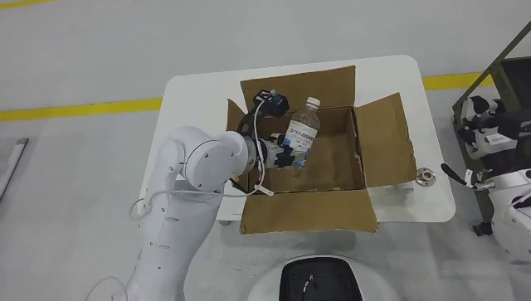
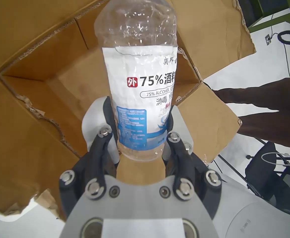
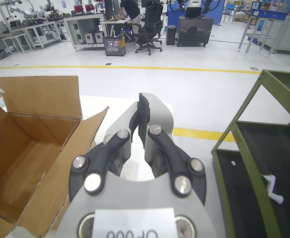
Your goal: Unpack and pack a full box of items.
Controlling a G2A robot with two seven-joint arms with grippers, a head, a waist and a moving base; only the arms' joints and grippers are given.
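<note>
Bright even light; soft shadows; glints on bottle (image 2: 137,25); wrist-view edges bowed.

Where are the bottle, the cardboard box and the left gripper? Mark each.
bottle (image 2: 140,75): left wrist view, on its label.
cardboard box (image 1: 386,139): top view, on an open flap.
left gripper (image 2: 140,115): left wrist view, midway between its fingertips.

Left arm bent at the elbow; left gripper (image 2: 140,115) clamped on the lower body of the alcohol bottle (image 2: 137,50). Right gripper (image 3: 141,117): finger pads pressed together.
</note>
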